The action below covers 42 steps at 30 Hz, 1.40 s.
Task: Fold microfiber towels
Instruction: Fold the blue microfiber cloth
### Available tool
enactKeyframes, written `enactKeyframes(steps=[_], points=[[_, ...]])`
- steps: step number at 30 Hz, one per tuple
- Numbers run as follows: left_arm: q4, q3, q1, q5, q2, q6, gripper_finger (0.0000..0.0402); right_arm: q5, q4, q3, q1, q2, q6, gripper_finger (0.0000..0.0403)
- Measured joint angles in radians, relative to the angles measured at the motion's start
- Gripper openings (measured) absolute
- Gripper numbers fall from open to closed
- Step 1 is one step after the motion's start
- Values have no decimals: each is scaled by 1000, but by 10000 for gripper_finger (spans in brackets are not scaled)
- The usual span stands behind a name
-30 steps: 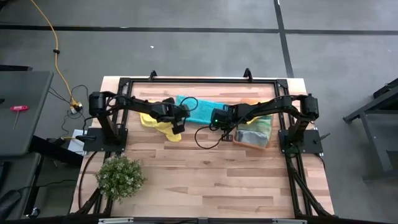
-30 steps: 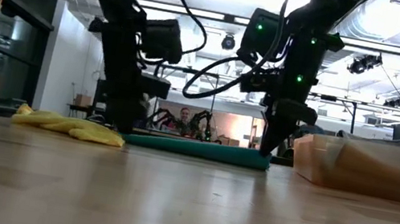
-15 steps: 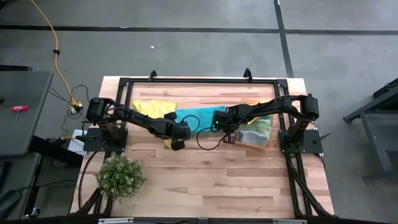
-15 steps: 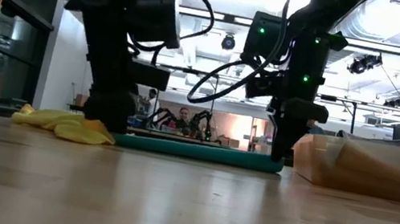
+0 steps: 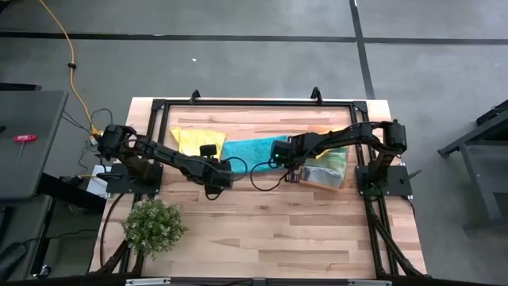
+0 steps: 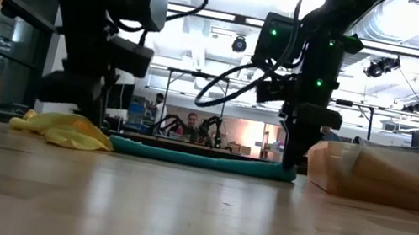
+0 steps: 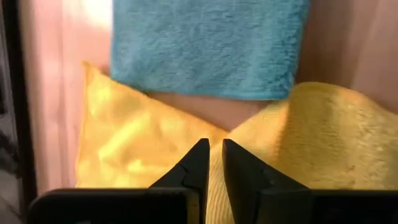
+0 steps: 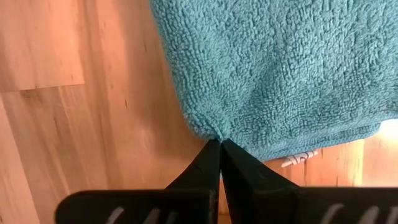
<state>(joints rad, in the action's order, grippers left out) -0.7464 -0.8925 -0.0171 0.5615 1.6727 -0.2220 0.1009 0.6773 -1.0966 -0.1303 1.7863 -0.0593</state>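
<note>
Yellow cloth is pinched between the nearly closed fingers of the left gripper (image 7: 211, 163), which grips the yellow towel (image 7: 149, 149) at a fold in its near edge; the towel spreads away on both sides of the fingers. In the high view this gripper (image 5: 216, 179) sits at the near side of the yellow towel (image 5: 190, 141), its arm reaching in from the table's left. The right gripper (image 8: 219, 155) has its fingers pressed together on the edge of the teal towel (image 8: 280, 68), the pile bunching to a point where they meet, and a small white tag (image 8: 297, 158) shows under the towel's edge just beside them. From above, the right gripper (image 5: 290, 168) is at the teal towel's (image 5: 248, 148) right near corner. The teal towel lies flat on the wooden table (image 5: 278, 230), touching the yellow one on its left. An orange bin (image 5: 324, 176) holding more cloths stands just right of the right gripper. A plant (image 5: 152, 226) sits at the table's near left.
</note>
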Motion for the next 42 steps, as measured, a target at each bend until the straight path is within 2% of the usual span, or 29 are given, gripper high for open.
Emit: enactKeyframes(steps=[6, 8, 12, 15, 21, 25, 34, 39, 42], points=[[70, 84, 60, -141, -2, 103, 33, 0, -1, 0, 0, 0, 0, 0], [95, 122, 94, -156, -9, 117, 27, 0, -1, 0, 0, 0, 0, 0], [9, 169, 174, 39, 2, 75, 14, 0, -1, 0, 0, 0, 0, 0], [-73, 168, 244, 140, 1, 34, 5, 0, -1, 0, 0, 0, 6, 0], [-94, 152, 348, 112, 0, 49, 3, 0, -4, 0, 0, 0, 8, 0], [-95, 116, 328, 69, -5, 78, 7, 0, -5, 0, 0, 0, 8, 0], [-203, 6, 198, 72, -15, 103, 15, 0, -5, 0, 0, 0, 8, 0], [-236, -43, 131, 40, -65, 103, 37, 0, -5, 0, 0, 0, 8, 0], [-196, -54, 97, -7, -120, 103, 58, 0, -7, 0, 0, 0, 8, 0]])
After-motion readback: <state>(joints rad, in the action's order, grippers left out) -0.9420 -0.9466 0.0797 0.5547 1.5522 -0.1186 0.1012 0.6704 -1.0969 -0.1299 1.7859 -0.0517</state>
